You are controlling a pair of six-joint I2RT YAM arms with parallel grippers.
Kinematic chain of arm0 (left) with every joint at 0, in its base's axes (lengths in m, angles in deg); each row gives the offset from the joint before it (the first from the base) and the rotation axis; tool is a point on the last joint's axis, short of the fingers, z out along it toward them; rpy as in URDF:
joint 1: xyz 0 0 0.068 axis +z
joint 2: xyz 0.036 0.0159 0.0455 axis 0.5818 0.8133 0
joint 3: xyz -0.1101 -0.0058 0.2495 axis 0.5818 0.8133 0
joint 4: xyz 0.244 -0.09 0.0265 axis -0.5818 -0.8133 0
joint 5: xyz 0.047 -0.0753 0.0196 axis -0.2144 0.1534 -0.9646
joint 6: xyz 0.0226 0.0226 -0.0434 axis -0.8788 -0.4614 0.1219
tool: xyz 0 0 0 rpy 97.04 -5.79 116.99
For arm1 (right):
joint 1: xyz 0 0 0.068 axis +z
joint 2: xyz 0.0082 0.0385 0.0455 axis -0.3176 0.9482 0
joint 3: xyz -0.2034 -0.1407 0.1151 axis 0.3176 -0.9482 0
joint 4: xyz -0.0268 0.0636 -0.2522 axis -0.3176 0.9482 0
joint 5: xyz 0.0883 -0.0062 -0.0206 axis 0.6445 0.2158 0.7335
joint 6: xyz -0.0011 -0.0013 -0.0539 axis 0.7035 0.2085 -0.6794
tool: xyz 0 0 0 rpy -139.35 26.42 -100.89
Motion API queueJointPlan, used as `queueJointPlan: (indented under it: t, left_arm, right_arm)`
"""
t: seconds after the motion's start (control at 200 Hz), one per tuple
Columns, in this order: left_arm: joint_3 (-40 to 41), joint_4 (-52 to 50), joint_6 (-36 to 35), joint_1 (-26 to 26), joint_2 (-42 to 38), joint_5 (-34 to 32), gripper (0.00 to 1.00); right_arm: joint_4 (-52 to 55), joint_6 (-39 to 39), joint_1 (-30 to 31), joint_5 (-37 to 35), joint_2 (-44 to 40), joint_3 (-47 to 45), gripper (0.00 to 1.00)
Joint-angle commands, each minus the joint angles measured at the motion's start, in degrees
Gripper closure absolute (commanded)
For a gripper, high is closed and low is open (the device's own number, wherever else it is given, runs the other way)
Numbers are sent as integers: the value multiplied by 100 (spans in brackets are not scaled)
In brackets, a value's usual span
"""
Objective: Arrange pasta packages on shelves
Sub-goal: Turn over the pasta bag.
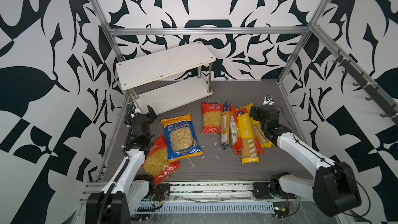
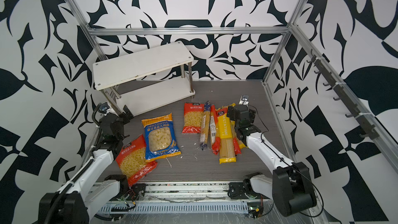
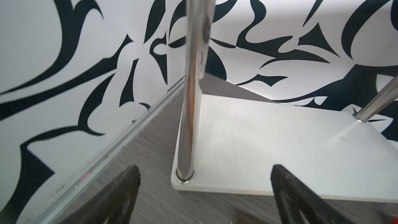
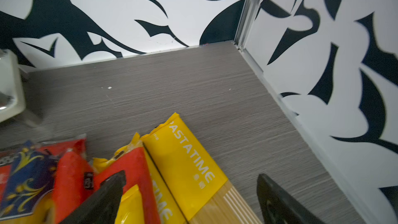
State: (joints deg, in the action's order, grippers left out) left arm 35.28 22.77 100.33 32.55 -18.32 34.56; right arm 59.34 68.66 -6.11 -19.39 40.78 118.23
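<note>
The shelves [image 1: 165,65] [image 2: 142,65], two white boards on shiny posts, stand at the back left with nothing on them. Flat on the grey table lie a blue-orange short-pasta bag [image 1: 183,136], two red-orange bags [image 1: 159,162] [image 1: 212,118] and a pile of long spaghetti packs [image 1: 243,130] [image 2: 224,134]. My left gripper [image 1: 150,113] [image 3: 205,169] is open at the lower board's near-left corner post [image 3: 189,104], holding nothing. My right gripper [image 1: 256,113] [image 4: 191,176] is open over the far end of the spaghetti pile, its jaws straddling a yellow pack [image 4: 185,158].
Aluminium frame rails [image 1: 120,113] [image 1: 290,108] edge the table on both sides, with patterned walls close behind. A rail of black hooks [image 1: 364,85] runs along the right wall. Small white pasta bits [image 1: 191,162] lie loose on the tabletop.
</note>
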Motion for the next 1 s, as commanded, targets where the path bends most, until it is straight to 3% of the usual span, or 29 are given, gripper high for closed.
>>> queueJointPlan:
  t: [0.0, 0.12, 0.24, 0.3, 0.445, 0.57, 0.635, 0.76, 0.885, 0.995]
  left_arm:
    - [-530, -1825, 1001, -4, -274, -16, 1]
    - [-1092, -2987, 1854, 11, -340, -26, 1]
    - [-1383, -3246, 1524, 95, -411, 786, 0]
    - [-1593, -3495, 1449, 96, -379, 1172, 5]
    - [-1988, -4075, 1437, -28, -201, 2152, 13]
    - [-1912, -4134, 1682, -846, -196, 2233, 14]
    - [-1892, -4128, 1811, -1578, -95, 1839, 14]
    - [-1877, -3848, 1947, -2834, 335, 1345, 14]
    - [-1812, -3283, 2255, -3424, 915, 1496, 14]
    - [-1808, -2954, 2469, -3581, 1319, 1680, 14]
  right_arm:
    - [1259, 843, -67, 1210, -188, 224, 9]
    - [1711, 1121, -55, 1705, -292, 415, 15]
    - [1947, 1418, -30, 2207, -328, 453, 20]
    - [2110, 1518, 51, 2417, -322, 487, 22]
    - [2360, 1739, 686, 2352, -455, 503, 25]
    - [2513, 1989, 1412, 2089, -311, 625, 31]
    - [2527, 2105, 1799, 1997, -115, 718, 36]
    - [2488, 2310, 2351, 1556, 232, 859, 38]
    - [2268, 2454, 2468, 1285, 722, 987, 36]
    - [2301, 2408, 2516, 840, 1267, 1292, 34]
